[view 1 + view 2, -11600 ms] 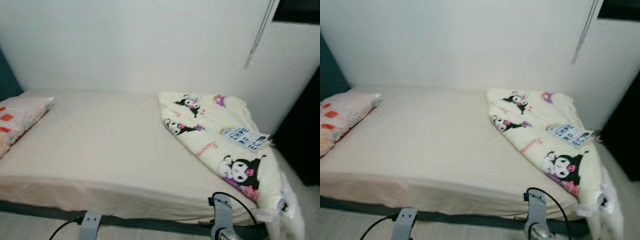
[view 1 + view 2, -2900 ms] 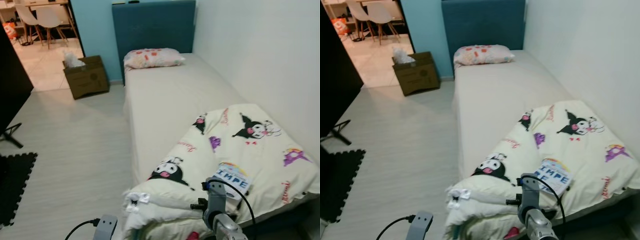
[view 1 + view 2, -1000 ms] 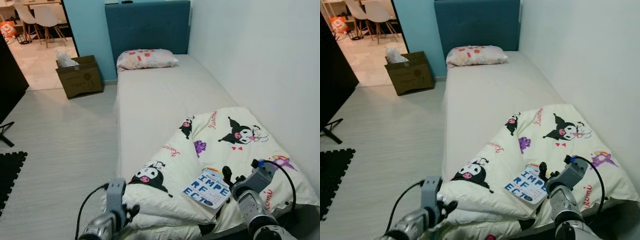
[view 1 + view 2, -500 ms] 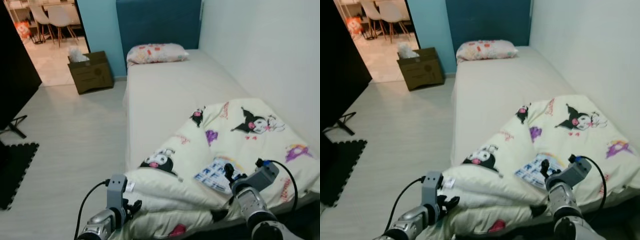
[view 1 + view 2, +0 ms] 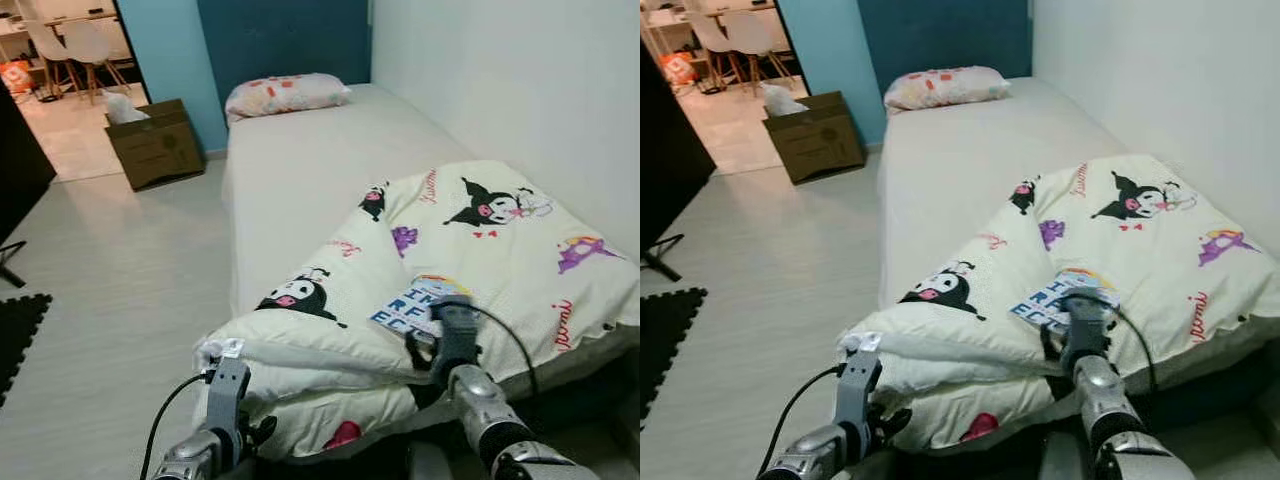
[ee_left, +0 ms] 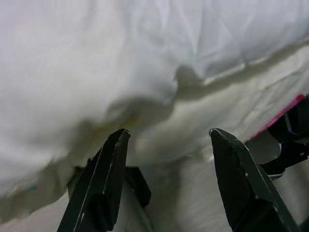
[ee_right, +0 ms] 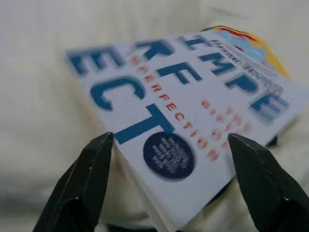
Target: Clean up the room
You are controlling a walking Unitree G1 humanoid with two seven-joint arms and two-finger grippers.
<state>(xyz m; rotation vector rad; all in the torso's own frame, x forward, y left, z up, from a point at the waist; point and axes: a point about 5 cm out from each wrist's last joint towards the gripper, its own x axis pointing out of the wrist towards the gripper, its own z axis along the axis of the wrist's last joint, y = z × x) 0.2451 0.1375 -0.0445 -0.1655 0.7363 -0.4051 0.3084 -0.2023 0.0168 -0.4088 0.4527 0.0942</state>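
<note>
Right gripper (image 7: pixel 169 140), jaws spread, is lined up on the book (image 5: pixel 412 310) at 12 o'clock; ease forward, then pinch its near edge. Left gripper (image 6: pixel 166 135) is spread under the duvet (image 5: pixel 330 345).

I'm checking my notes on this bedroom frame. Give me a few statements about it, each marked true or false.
1. A book lies on the cartoon-print blanket. True.
2. The right gripper is shut on the book. False: its fingers are spread open, with the book's cover in front of them.
3. The pillow sits by the headboard. True.
4. The cardboard box is on the bed. False: it stands on the floor beside the bed.
5. The left gripper is open near the blanket's edge. True.
</note>
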